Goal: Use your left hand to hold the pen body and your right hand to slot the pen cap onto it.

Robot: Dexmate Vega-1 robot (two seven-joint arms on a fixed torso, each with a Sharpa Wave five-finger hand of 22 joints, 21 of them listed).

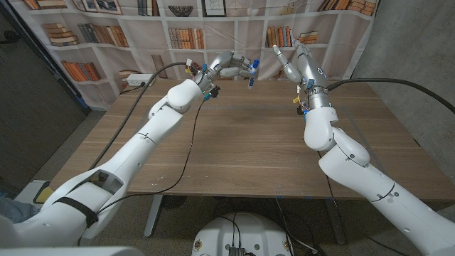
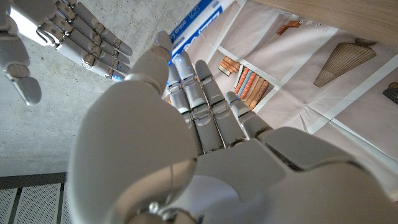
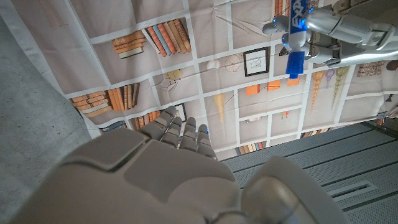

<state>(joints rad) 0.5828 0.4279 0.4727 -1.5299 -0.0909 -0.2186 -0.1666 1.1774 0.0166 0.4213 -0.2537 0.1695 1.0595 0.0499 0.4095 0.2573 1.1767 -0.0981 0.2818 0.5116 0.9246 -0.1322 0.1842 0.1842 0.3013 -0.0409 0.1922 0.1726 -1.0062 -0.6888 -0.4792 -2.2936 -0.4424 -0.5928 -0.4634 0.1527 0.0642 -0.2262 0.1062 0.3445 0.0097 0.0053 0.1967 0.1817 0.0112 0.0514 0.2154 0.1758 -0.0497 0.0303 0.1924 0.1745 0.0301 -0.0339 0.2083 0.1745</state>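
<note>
My left hand (image 1: 229,66) is raised over the table's far edge and grips a white and blue pen (image 1: 252,77) that hangs roughly upright from its fingers. In the right wrist view the pen (image 3: 293,46) ends below the left hand (image 3: 339,31) in a solid blue piece that looks like the cap. In the left wrist view the thumb and fingertips of my left hand (image 2: 186,124) pinch the pen's labelled body (image 2: 198,18). My right hand (image 1: 293,62) is raised a short way to the pen's right, fingers straight and apart, holding nothing; it also shows as the right hand (image 2: 74,37) and the right hand (image 3: 174,168).
The wooden table (image 1: 242,142) stretches below both arms. A white power strip (image 1: 138,82) lies at its back left corner with a black cable running off it. A printed bookshelf backdrop (image 1: 178,28) hangs behind, and a concrete wall stands at the right.
</note>
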